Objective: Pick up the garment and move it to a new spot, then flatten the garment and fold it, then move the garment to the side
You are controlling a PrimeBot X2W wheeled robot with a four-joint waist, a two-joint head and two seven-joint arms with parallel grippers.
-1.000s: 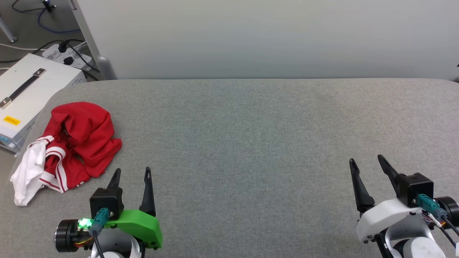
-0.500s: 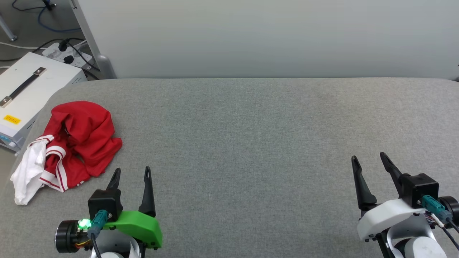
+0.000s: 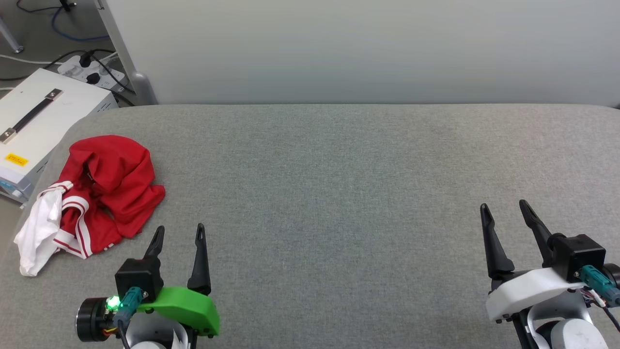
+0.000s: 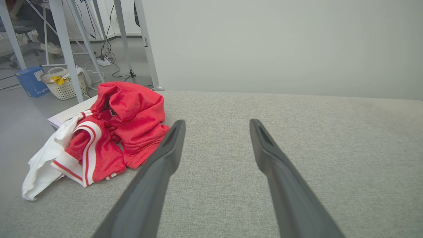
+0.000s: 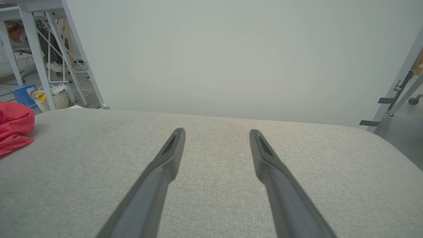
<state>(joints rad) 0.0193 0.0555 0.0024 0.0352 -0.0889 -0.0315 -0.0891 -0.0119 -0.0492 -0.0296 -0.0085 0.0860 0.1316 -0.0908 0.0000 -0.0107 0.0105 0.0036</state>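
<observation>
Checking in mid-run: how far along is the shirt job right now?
Nothing looks done: the garment lies crumpled near the left edge of the table. Nothing is in hand: the left gripper is open just short of it, and the right gripper is open at the table's other side. Left to do: pick up, move, flatten, fold, set aside.

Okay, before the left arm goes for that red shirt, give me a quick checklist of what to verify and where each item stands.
1. Jaws of the left pincer open, nothing between them: ok.
2. Jaws of the right pincer open, well apart from the garment: ok.
3. Nothing lying on the garment: ok.
4. Cloth flat: not ok, it lies in a crumpled heap ahead and left of the left pincer.
5. Bare spot on the grey surface for setting it down: ok.
6. The white sleeve fully on the surface: cannot tell, it lies at the edge.
</observation>
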